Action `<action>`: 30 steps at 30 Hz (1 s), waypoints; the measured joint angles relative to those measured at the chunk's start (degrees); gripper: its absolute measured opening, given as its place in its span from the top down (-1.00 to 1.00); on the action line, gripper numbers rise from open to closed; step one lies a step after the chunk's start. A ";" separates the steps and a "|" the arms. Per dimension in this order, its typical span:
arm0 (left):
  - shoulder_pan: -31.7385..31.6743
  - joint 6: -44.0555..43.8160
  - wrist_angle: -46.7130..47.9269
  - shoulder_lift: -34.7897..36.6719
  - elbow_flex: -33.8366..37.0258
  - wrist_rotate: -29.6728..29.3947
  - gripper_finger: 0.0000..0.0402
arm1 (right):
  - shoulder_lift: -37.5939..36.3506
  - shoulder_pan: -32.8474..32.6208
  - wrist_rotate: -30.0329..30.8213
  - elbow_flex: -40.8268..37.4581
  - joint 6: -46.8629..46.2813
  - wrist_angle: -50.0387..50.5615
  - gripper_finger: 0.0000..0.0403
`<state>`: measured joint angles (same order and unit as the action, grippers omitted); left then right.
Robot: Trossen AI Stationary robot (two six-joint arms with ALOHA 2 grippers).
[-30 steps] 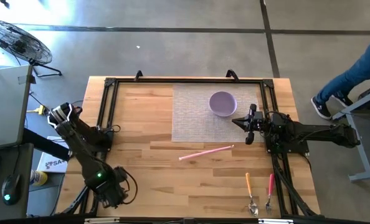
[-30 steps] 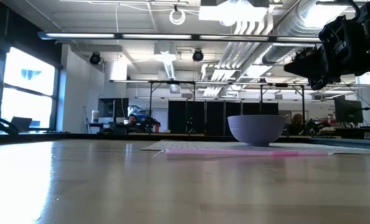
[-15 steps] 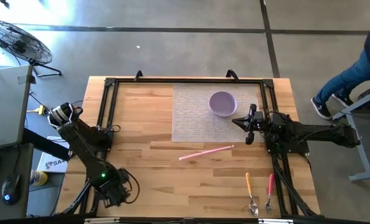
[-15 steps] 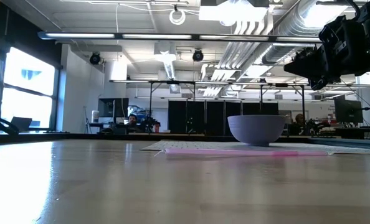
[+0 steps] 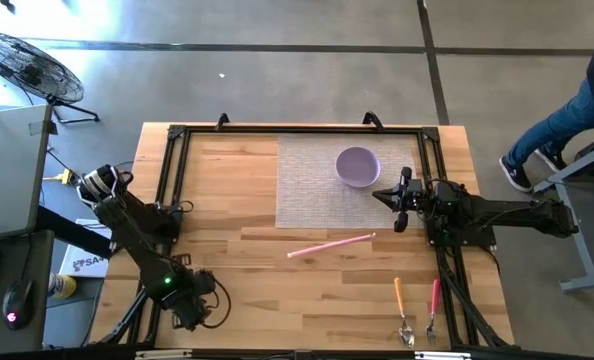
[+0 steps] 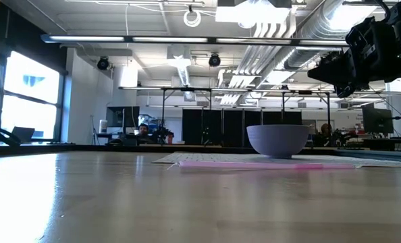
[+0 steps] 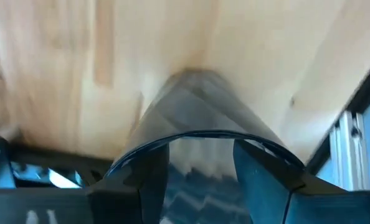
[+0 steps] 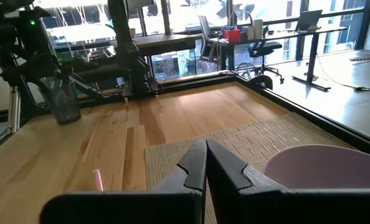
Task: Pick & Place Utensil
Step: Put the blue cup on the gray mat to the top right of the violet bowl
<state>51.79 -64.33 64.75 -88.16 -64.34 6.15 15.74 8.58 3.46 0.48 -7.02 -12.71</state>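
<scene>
A thin pink utensil [image 5: 329, 244] lies flat on the wood just in front of the grey placemat [image 5: 307, 190]; it also shows in the low view [image 6: 254, 165]. A purple bowl [image 5: 358, 166] stands on the mat. My right gripper [image 5: 398, 210] is shut and hovers over the mat's right edge beside the bowl, touching nothing. My left gripper [image 5: 199, 308] is at the table's near left corner, pointing down. Its open fingers [image 7: 151, 180] stand at the mouth of a clear cup [image 7: 197, 106]. That cup [image 8: 63, 102] hangs tilted at the gripper. My left gripper holds the clear cup from above, with both fingers inside the arc of its rim [image 7: 203, 132]. I cannot tell how the fingers touch the cup's wall.
An orange-handled spoon [image 5: 401, 305] and a red-handled fork [image 5: 433, 308] lie side by side near the table's near right corner. A black frame [image 5: 172, 180] runs round the work area. Bare wood lies between the cup and the pink utensil. A person's legs [image 5: 567, 120] show beyond the right edge.
My left gripper has shifted a little toward the table's right along the near edge. The right arm, the bowl and the utensils have kept still.
</scene>
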 joint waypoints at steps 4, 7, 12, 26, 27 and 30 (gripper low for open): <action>-3.02 5.52 -0.85 0.00 0.00 -3.78 0.12 | 0.00 0.00 0.00 0.00 0.01 0.00 0.99; -6.43 10.75 -2.80 0.00 -0.02 -5.89 0.12 | 0.00 0.02 0.00 0.00 -0.01 0.00 0.98; -11.59 18.77 -6.13 0.00 -0.04 -8.59 0.12 | -0.01 0.00 0.00 -0.01 -0.01 0.00 0.98; -23.91 36.38 -11.79 0.00 -1.03 -13.76 0.12 | 0.00 0.02 0.00 0.00 -0.01 0.02 0.98; -24.60 37.21 -11.65 0.00 -1.77 -13.85 0.12 | 0.01 0.00 0.00 -0.01 0.01 0.00 0.99; -25.72 38.79 -8.66 0.00 -5.86 -14.89 0.12 | 0.01 0.01 0.00 0.01 0.01 0.00 0.99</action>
<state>26.07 -25.54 56.10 -88.16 -70.20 -8.74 15.75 8.59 3.46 0.49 -7.01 -12.70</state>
